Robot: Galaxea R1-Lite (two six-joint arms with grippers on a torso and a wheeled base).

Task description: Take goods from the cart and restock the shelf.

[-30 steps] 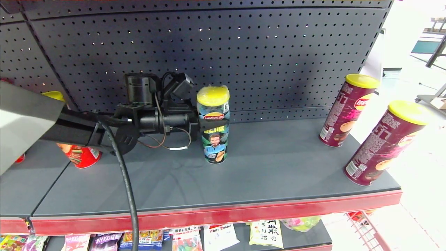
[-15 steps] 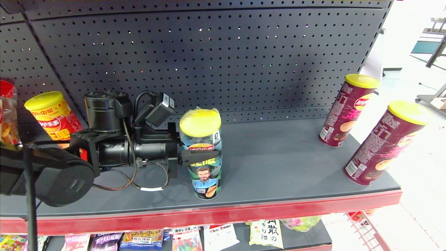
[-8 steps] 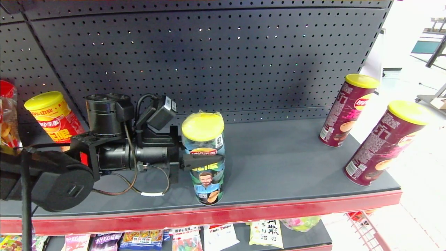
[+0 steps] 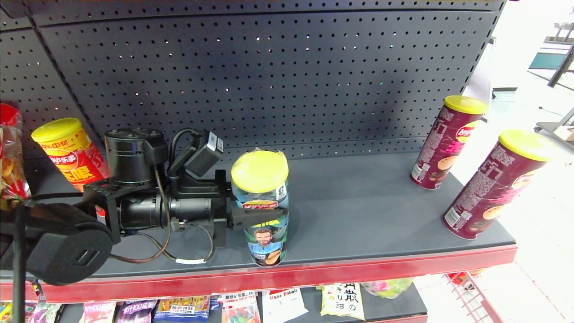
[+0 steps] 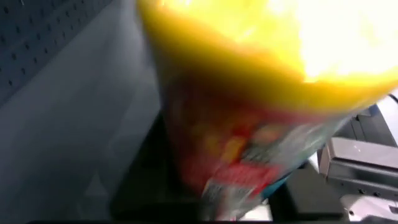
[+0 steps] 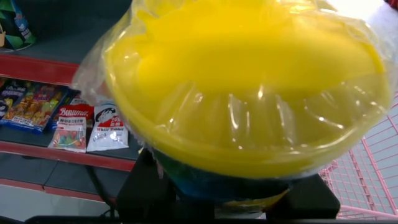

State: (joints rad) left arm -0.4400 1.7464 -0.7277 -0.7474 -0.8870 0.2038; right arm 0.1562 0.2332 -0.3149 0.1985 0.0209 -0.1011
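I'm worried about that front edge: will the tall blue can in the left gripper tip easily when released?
Probably tippy: the blue can is tall, narrow, near the shelf lip. If toppled, its round body would likely roll. Plastic wrap may slip.

My left gripper matte black with a flat wedge-shaped finger, behind it a squat black motor drum, a boxy black camera with a white label, below them a thin white-tagged wire loop, farther back a round black joint housing
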